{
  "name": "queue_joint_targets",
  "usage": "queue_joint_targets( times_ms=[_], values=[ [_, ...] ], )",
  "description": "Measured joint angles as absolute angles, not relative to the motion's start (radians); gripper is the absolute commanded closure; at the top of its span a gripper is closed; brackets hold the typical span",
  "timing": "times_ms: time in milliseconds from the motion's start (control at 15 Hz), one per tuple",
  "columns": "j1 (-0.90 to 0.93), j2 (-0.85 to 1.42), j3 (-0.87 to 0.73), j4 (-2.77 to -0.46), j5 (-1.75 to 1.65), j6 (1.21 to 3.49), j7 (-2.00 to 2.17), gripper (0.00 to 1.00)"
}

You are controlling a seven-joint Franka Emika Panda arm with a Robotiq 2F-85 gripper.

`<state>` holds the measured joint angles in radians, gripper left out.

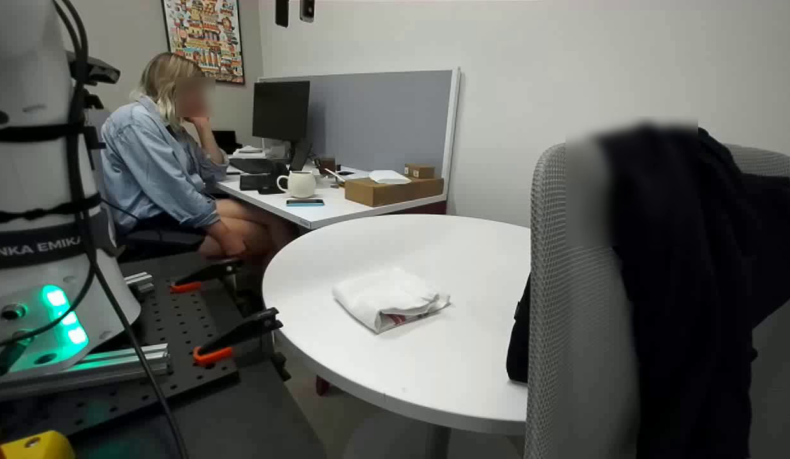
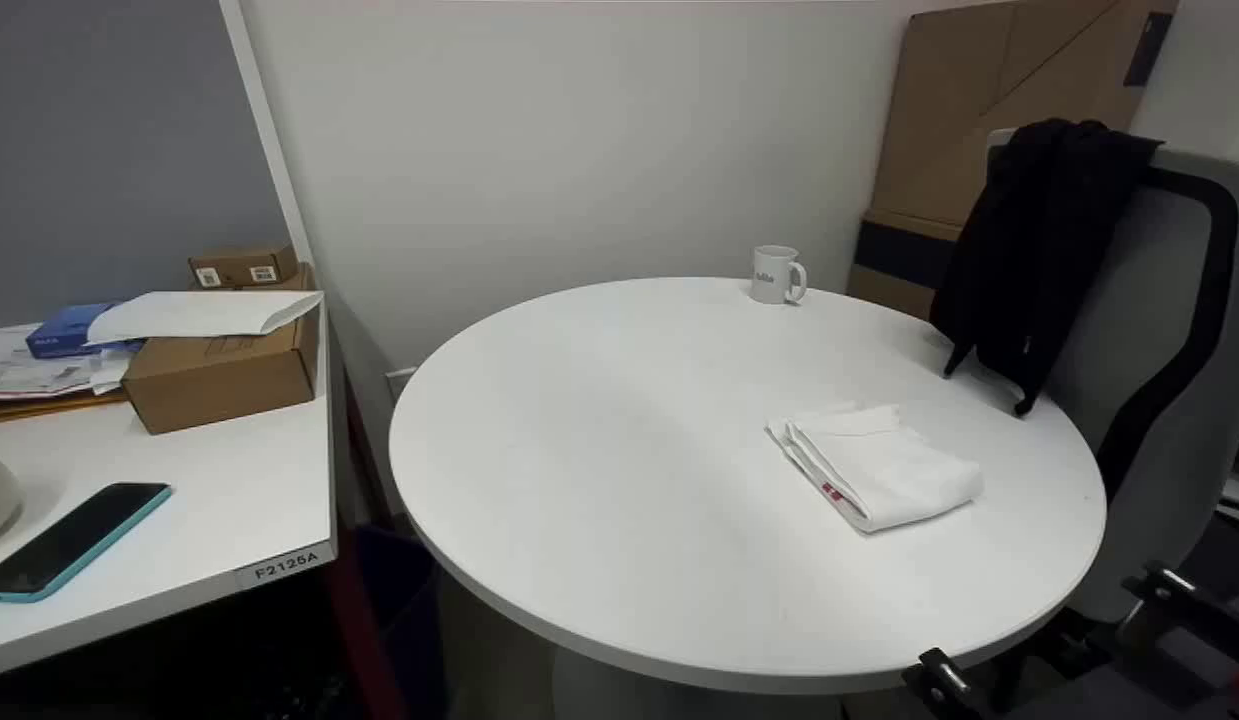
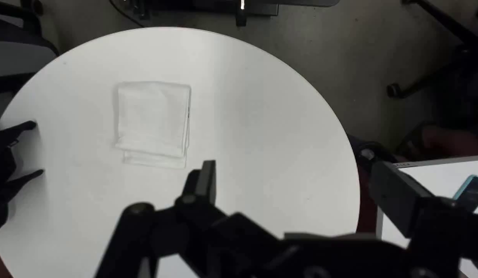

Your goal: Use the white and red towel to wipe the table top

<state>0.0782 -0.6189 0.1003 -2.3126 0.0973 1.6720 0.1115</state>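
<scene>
Towel [image 2: 884, 470], one, on one table [image 2: 579, 470]

The table [image 2: 599, 450] before me is round and white. A folded towel [image 2: 884, 465] lies on it, red marks showing along one side. Well apart, near the edge, a mug [image 2: 772, 276] stands upright.

Free room: bench [image 2: 599, 470], broad bare stretch between towel [image 2: 884, 470] and desk [image 2: 229, 490]; towel, open from above.
Obstacles: mug [image 2: 771, 275], at rim near wall [image 2: 579, 150]; jacket [image 2: 1039, 250], hanging over bench; chair [image 2: 1144, 330], just beside rim.
</scene>
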Motion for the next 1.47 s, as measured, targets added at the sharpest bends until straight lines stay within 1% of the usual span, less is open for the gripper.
queue_joint_targets(
  times_ms=[200,400,600,933,1200,1467],
  values=[
    [0.077,-0.619,0.100,-2.316,0.097,1.681,0.112,0.00],
    [0.062,-0.616,0.102,-2.362,0.097,1.791,0.163,0.00],
    [0.032,-0.599,0.102,-2.455,0.098,1.961,0.239,0.00],
    [-0.058,-0.513,0.105,-2.633,0.092,2.314,0.397,0.00],
    [-0.150,-0.375,0.114,-2.733,0.056,2.600,0.522,0.00],
    [-0.245,-0.198,0.136,-2.755,-0.058,2.777,0.683,0.00]
  ],
)
